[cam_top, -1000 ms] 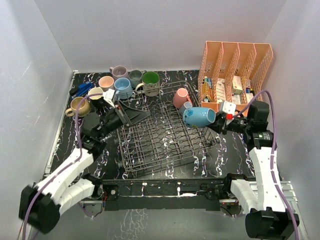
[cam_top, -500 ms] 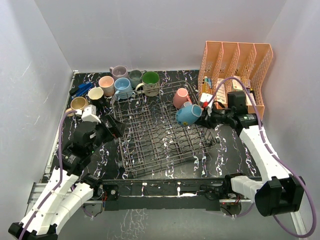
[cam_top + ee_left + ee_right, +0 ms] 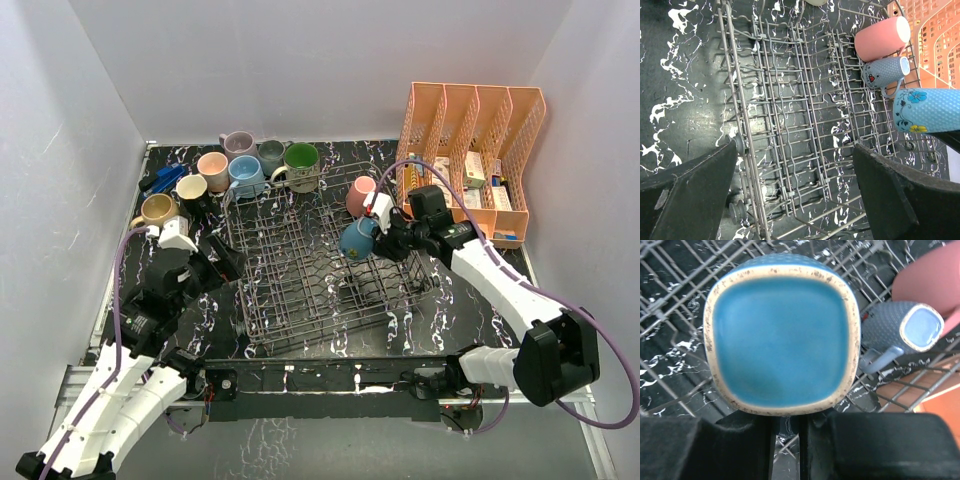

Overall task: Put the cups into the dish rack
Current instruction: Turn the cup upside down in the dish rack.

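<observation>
The dish rack (image 3: 300, 285) is a dark wire basket in the middle of the table. A pink cup (image 3: 362, 195) lies in its far right corner, with a small grey-blue cup (image 3: 884, 73) beside it. My right gripper (image 3: 386, 236) is shut on a teal flowered cup (image 3: 356, 239) held low over the rack's right side, just in front of those two. Its blue, cream-rimmed end (image 3: 781, 337) fills the right wrist view above my right gripper (image 3: 788, 421). My left gripper (image 3: 226, 262) hangs open and empty over the rack's left edge (image 3: 740, 125).
Several cups stand in a cluster at the back left, among them tan (image 3: 157, 209), cream (image 3: 191, 186), peach (image 3: 212, 165), mauve (image 3: 237, 144), light blue (image 3: 246, 175) and green-lined (image 3: 300, 158). An orange mesh organizer (image 3: 470, 120) stands at the back right.
My right arm has carried the teal cup left and down to the rack beside the pink cup. My left gripper has drawn back from the cup cluster and opened wide.
</observation>
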You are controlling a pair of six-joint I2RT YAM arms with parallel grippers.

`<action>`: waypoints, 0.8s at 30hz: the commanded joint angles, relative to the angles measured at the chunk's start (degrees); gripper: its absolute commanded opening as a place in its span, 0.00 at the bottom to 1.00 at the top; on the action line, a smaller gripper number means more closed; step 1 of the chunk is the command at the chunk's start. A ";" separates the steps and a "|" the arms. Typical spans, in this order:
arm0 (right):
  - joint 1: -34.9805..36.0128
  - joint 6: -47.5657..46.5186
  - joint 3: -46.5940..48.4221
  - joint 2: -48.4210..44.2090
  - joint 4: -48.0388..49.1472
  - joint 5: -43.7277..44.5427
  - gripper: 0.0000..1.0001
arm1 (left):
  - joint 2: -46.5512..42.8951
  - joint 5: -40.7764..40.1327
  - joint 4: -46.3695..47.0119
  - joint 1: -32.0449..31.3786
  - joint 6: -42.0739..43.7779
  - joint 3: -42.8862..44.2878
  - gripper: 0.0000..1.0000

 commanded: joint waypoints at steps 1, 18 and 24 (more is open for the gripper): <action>0.03 3.85 -0.60 0.51 9.09 6.97 0.08 | -1.44 -1.07 -1.43 0.12 -0.42 0.19 0.97; -1.77 7.68 -8.02 3.33 17.30 16.60 0.08 | -2.69 -0.63 -1.71 0.12 -1.09 -0.30 0.97; -2.07 10.48 -8.44 4.54 19.38 18.28 0.08 | -2.40 -0.30 -1.04 0.16 -1.21 -0.53 0.97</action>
